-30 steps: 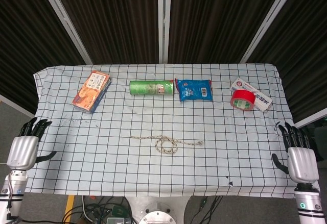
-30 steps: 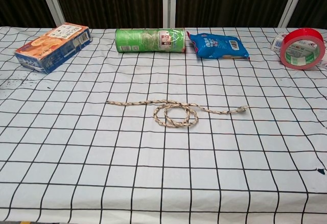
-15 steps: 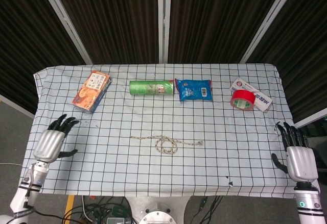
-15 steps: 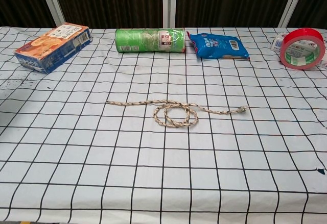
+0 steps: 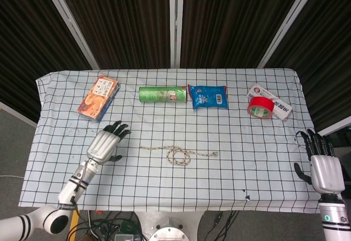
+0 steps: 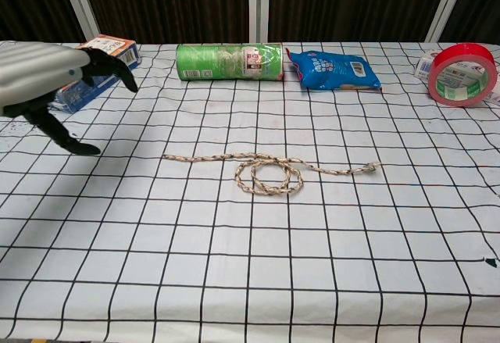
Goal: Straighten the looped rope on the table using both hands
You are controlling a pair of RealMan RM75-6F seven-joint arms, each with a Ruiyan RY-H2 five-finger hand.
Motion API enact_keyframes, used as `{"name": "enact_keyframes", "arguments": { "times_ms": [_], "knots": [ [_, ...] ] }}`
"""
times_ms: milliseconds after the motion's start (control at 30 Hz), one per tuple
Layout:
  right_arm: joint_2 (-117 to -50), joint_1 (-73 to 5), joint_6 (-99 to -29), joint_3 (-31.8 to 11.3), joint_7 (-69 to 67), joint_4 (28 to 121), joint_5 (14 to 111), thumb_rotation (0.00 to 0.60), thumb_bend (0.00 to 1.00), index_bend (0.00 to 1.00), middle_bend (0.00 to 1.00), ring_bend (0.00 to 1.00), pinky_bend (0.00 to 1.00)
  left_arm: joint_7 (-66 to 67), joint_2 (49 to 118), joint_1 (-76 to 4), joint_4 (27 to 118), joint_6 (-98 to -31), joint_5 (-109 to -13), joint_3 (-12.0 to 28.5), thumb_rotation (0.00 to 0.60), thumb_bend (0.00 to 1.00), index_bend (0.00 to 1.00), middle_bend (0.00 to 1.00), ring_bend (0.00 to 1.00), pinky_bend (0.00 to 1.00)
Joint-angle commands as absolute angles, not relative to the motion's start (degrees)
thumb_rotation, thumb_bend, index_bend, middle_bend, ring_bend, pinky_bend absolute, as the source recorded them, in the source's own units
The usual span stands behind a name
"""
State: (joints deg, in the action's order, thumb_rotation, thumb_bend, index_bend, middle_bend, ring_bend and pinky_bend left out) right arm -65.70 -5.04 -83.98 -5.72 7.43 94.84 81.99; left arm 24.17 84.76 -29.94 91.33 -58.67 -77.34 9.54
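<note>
Rope (image 5: 179, 153) lies mid-table, two overlapping loops near its centre, tails running to 9 and 3 o'clock, untouched. Left hand (image 5: 105, 141) hovers just off the 9 o'clock tail, fingers apart, holding nothing. Right hand (image 5: 320, 164) is well apart at 3 o'clock, off the table (image 5: 263, 191) edge, fingers apart, empty.

Risks, as I judge: pulling w/ one hand only would drag the whole rope, not open the loops; pulling both tails hard could cinch the loops into a knot; thin rope flat on the cloth means fingers may slip or bunch the fabric.
</note>
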Motion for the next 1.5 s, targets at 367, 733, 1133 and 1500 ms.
{"name": "enact_keyframes", "arguments": {
  "times_ms": [367,733,1133,1500],
  "knots": [
    [-66.01,-5.44,-83.07,-6.41,5.56,93.20,80.59,0.600,0.25,0.00,0.00,0.00,0.00,34.76,90.51,-39.21,88.80,-50.07,-62.66,11.20,0.600,0.11,0.32,0.16,0.10,0.27],
    [-66.67,-5.94,-82.37,-6.43,4.44,91.85,80.54,0.600,0.25,0.00,0.00,0.00,0.00,41.54,93.86,-45.74,87.94,-48.93,-50.39,11.57,0.600,0.13,0.34,0.18,0.10,0.26],
    [-67.42,-5.92,-81.58,-6.35,1.76,89.35,79.84,0.600,0.25,0.00,0.00,0.00,0.00,44.27,95.70,-50.77,85.04,-48.93,-44.91,9.48,0.600,0.22,0.41,0.19,0.10,0.26],
    [-67.85,-6.01,-81.05,-6.30,1.05,88.39,79.46,0.600,0.25,0.00,0.00,0.00,0.00,42.84,96.09,-52.31,84.30,-50.17,-43.13,8.25,0.600,0.27,0.44,0.22,0.10,0.26]
  ]
}}
